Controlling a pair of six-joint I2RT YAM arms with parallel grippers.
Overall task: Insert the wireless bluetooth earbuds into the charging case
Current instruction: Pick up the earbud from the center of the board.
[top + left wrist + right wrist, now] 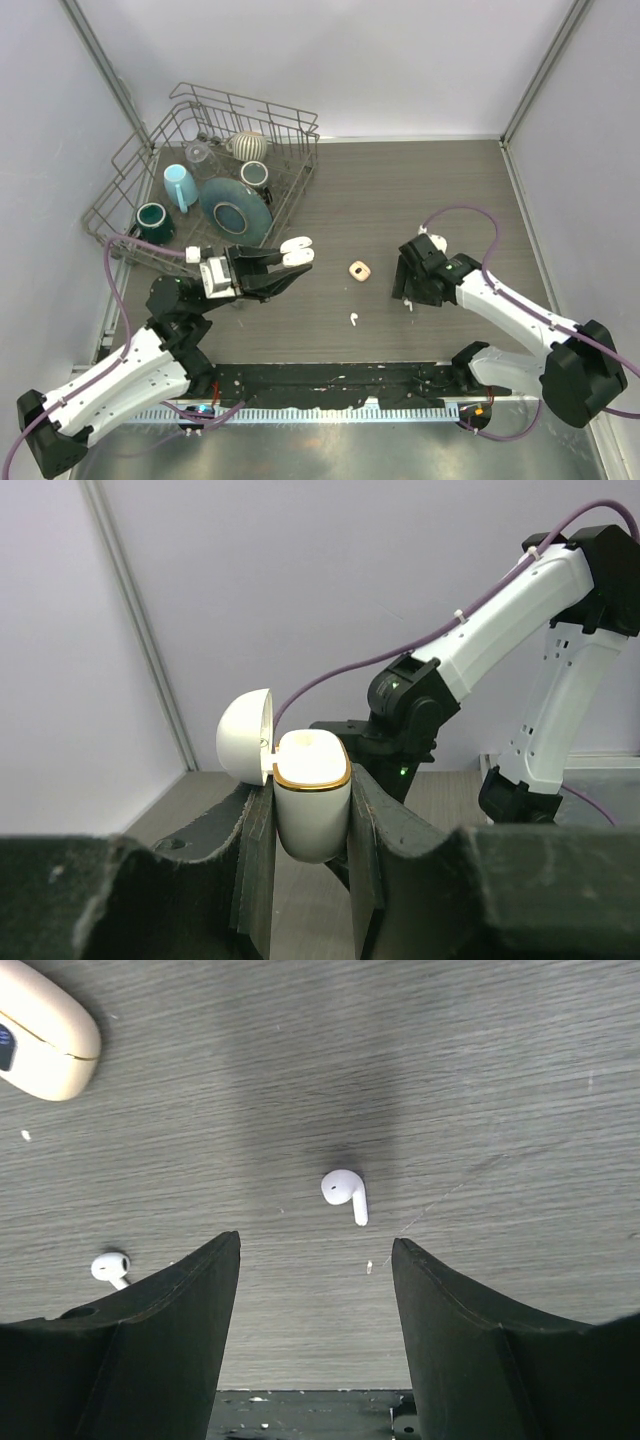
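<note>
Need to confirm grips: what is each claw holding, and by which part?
Left claw: the open charging case, pinched by the sides of its lower body. Right claw: nothing; open above an earbud on the table.

A beige object (45,1025) is cut off at the corner. One earbud (108,1266) is partly hidden by the right gripper (315,1240).

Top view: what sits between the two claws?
In the top view, a small beige case lies between the left gripper, holding the open charging case, and the right gripper.
</note>
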